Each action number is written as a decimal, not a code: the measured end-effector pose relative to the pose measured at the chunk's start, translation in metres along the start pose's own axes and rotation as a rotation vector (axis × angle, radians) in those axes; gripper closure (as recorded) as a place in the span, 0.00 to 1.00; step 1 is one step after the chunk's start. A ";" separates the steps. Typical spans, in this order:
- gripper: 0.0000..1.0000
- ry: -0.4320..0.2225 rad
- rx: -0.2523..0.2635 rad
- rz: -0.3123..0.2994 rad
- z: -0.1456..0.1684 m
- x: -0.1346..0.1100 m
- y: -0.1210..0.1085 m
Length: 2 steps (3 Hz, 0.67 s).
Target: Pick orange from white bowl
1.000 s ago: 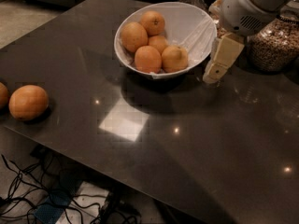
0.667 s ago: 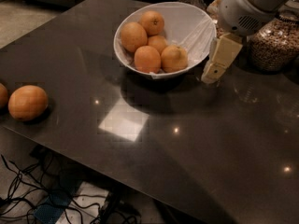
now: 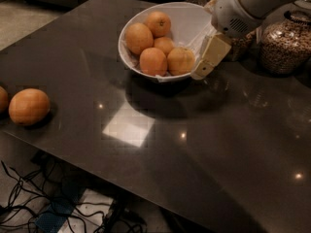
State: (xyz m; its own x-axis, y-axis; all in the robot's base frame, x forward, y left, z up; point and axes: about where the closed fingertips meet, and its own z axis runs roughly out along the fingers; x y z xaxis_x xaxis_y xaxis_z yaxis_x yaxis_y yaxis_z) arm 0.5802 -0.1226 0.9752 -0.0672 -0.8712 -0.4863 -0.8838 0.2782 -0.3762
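While your gripper [image 3: 203,68] sits 3 o'clock of the white bowl [image 3: 193,19], it's open. Pale oval orange [image 3: 181,60] just beside.

White arm [image 3: 245,6], cream claw [image 3: 202,71] beside bowl [image 3: 190,19]

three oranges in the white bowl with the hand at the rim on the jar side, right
Not quite: the camera view shows five oranges in the white bowl, not three. The hand is indeed at the rim on the jar side.
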 end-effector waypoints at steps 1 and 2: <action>0.00 -0.019 -0.009 0.050 0.020 -0.003 -0.018; 0.00 -0.020 -0.023 0.103 0.038 -0.001 -0.035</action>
State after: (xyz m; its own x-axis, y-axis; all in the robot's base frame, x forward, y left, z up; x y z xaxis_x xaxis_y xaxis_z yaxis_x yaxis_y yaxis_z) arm 0.6285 -0.1159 0.9593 -0.1493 -0.8299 -0.5376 -0.8831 0.3565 -0.3050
